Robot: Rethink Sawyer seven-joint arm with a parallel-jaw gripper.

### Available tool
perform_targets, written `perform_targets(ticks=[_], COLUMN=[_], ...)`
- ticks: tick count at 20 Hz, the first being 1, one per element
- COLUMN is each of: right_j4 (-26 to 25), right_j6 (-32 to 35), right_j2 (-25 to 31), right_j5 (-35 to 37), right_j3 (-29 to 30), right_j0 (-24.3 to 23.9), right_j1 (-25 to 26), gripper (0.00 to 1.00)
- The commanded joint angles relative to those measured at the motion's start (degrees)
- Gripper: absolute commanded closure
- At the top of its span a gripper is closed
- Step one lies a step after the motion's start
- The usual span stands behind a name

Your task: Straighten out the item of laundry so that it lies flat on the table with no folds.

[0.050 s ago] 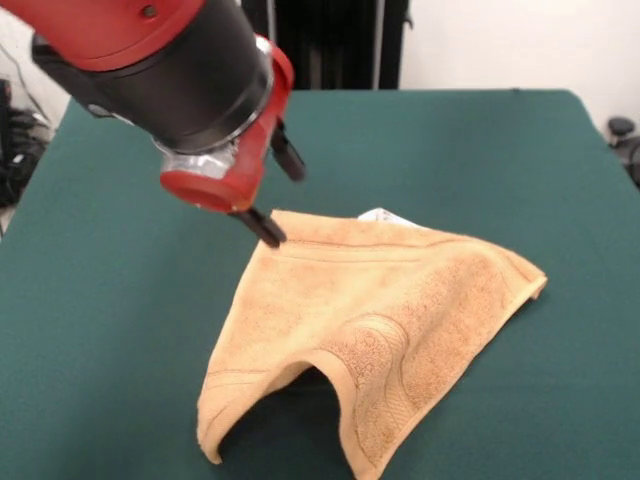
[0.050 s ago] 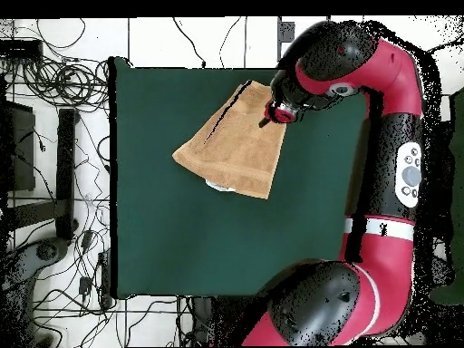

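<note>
Your gripper point(image 1: 277, 192) hangs open above the towel, not touching it. The towel lies folded and humped on the table point(image 1: 120, 300), a white tag point(image 1: 385, 215) peeking behind.

Wall: white point(image 1: 520, 45), behind the table.
Dark thing: tall and black point(image 1: 335, 40), standing against the wall.
Floor: pale with big tiles point(image 2: 163, 41).
Wires: many black cables point(image 2: 54, 82) lie tangled on the floor.
</note>
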Motion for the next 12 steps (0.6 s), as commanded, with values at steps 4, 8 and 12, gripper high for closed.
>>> perform_targets(ticks=[4,8,12], right_j4=[-0.41,0.18,0.25], right_j6=[-19.54,-19.54,-19.44], right_j2=[7.33,6.99,6.98], right_j5=[6.28,6.32,6.31], right_j3=[-2.48,-2.54,-2.94], right_j0=[0.97,1.00,1.12], right_j1=[2.70,2.76,2.88], gripper=[0.00,0.00,0.00])
